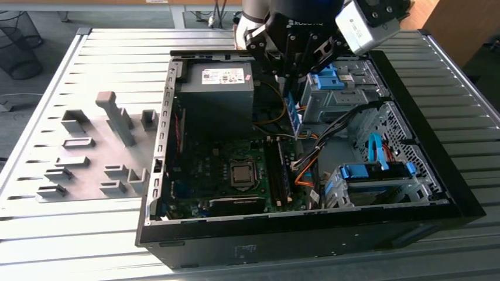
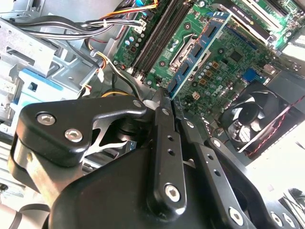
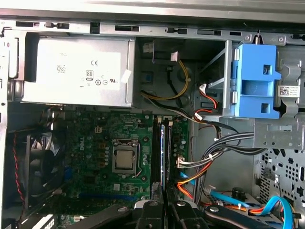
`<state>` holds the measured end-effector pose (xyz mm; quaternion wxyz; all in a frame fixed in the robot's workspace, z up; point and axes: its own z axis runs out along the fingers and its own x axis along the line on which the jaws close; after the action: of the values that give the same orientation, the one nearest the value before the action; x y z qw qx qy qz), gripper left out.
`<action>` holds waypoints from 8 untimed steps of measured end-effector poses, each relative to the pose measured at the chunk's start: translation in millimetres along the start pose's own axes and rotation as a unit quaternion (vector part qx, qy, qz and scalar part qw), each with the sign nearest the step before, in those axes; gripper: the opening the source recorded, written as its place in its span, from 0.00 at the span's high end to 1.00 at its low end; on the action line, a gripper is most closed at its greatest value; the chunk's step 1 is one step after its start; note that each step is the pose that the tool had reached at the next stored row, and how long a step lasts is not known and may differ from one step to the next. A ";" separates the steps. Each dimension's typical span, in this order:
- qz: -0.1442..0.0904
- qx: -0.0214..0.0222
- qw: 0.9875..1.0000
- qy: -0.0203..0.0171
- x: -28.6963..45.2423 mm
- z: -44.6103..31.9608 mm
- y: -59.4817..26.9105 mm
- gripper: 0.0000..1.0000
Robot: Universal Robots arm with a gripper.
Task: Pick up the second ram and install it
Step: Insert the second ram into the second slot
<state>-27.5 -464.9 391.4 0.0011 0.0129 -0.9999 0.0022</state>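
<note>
one pincer (image 2: pixel 170 98) clenched on the second ram (image 2: pixel 195 52), gripping the stick by one end, fingers (image 2: pixel 164 143) pressed flat against both faces. held in the air inside the open computer case (image 1: pixel 461 193), over the motherboard (image 3: pixel 95 157), close to the memory slots (image 3: pixel 156 152); cannot tell if touching them. case on the slatted counter (image 1: pixel 117 52), grey holder blocks (image 1: pixel 117 123) beside it at the exterior view's left.

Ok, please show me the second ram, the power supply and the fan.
the second ram (image 2: pixel 196 51): second wrist view, middle of its chip side.
the power supply (image 3: pixel 78 71): first wrist view, on its pale label.
the fan (image 2: pixel 256 114): second wrist view, on its hub.
</note>
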 end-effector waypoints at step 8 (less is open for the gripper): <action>-0.001 0.000 1.000 0.001 1.6 8.9 -0.3 0.86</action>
<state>-29.0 -465.2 382.4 0.0023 0.0135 -0.9999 0.0022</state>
